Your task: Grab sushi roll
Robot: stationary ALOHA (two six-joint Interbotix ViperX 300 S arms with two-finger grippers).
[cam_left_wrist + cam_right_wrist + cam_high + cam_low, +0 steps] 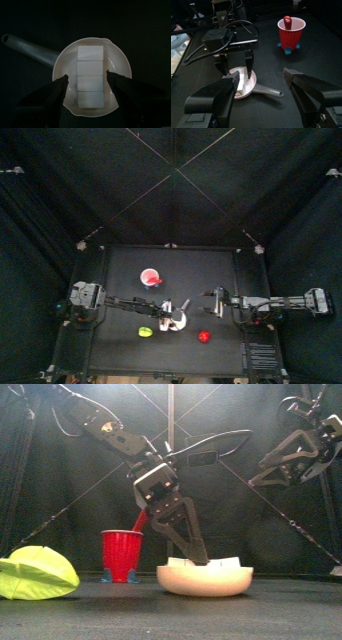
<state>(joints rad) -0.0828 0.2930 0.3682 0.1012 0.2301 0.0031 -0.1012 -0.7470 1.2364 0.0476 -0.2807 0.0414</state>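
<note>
**Pre-grasp, nothing held yet**

Left gripper (87, 82) down over white bowl (119, 60), jaws wide apart straddling sushi roll (91, 75), lying in the bowl. Closing and lifting left to do. Right gripper (264, 82) parked aside, raised, jaws apart, empty.

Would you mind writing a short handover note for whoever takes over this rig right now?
Left gripper: open, jaws lowered either side of the sushi roll, not yet closed on it.
Right gripper: open, holding nothing, raised off to the right side.
Sushi roll: a row of white blocks lying in the white dish near the table's front middle.
Red cup stands behind and to the left, untouched.
Done: approach and lining up.
Left: close on the roll and lift it.
</note>
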